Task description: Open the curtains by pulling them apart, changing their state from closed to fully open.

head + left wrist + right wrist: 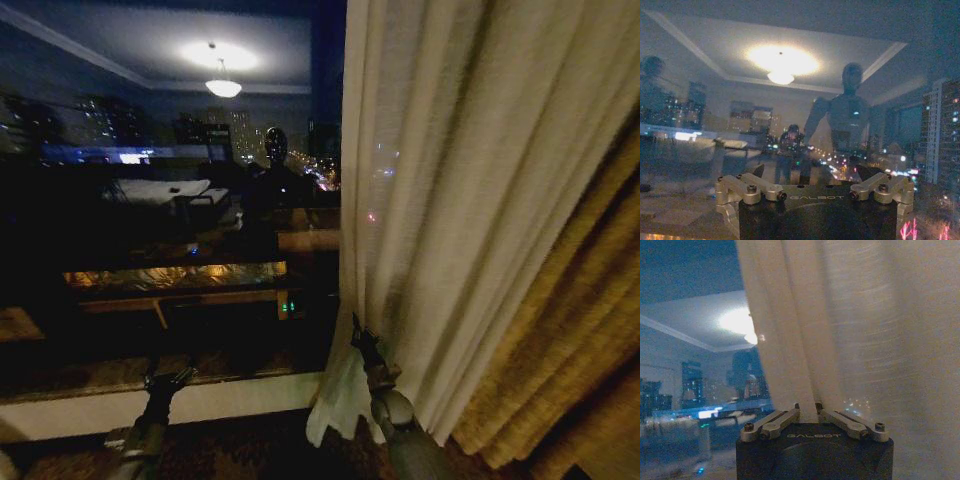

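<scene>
My right claw (357,335) is clenched on the curtain (450,200) edge, low by the window (170,200); the sheer panel hangs right, beside the yellow drape (560,360). My left claw (168,378) idles released at the sill.

- A sheer cream-white curtain panel of loosely woven fabric (450,200), marked by vertical pleats and a fine horizontal weave, fills the right half of the head view.
- A thicker golden-yellow drape with a ribbed, diagonal texture (570,360) hangs at the lower right of the frame.
- The dark window glass (170,150) at upper left mirrors a glowing white ceiling lamp and shows blue, pink and orange city lights.
- The right gripper (357,335), black with silver-grey metal links, pinches the cream fabric at lower centre.
- The left gripper (168,380), of the same black and silver, sits at lower left.
- A white window sill (230,398) runs across the lower left.
</scene>
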`<state>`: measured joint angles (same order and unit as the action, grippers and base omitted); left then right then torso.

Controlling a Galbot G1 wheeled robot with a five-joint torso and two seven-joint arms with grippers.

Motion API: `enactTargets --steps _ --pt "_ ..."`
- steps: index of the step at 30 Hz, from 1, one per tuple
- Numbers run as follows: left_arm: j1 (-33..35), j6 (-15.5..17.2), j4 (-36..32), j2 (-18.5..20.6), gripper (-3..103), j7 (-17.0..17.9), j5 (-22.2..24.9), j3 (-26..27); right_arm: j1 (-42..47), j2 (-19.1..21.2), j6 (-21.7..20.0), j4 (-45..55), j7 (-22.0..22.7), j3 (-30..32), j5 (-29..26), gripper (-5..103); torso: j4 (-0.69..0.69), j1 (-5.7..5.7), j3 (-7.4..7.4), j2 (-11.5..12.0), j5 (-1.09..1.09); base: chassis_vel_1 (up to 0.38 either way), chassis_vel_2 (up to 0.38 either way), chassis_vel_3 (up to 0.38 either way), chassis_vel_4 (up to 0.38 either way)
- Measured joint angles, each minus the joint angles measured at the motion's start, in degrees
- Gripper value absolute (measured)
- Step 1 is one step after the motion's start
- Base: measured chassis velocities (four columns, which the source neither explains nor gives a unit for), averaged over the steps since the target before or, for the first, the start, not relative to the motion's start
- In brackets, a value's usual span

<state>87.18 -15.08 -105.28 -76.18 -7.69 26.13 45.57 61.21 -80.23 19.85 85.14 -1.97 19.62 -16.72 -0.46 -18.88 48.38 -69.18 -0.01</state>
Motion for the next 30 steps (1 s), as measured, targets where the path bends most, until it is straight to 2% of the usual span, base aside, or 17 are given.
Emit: enactTargets --steps 18,23,30 --pt "0.00 0.00 0.00 0.00 100 -0.01 0.00 -0.01 -0.24 0.10 1.37 -0.81 -0.24 -0.27 0.14 0 -0.01 0.00 0.00 0.00 -0.01 -0.351 -0.353 0.352 0.354" --pt "0.00 0.00 0.00 -0.01 100 -0.05 0.00 -0.02 -0.04 0.18 2.27 -1.01 -0.13 0.04 1.19 0 -0.02 -0.01 0.00 0.00 0.03 -0.257 -0.210 0.231 0.224" --pt "0.00 0.00 0.00 -0.01 100 -0.04 0.00 -0.01 0.65 -0.53 3.11 -1.21 -0.27 -0.55 7.66 0 0.01 0.01 0.00 -0.01 -0.03 -0.028 -0.051 0.034 0.024"
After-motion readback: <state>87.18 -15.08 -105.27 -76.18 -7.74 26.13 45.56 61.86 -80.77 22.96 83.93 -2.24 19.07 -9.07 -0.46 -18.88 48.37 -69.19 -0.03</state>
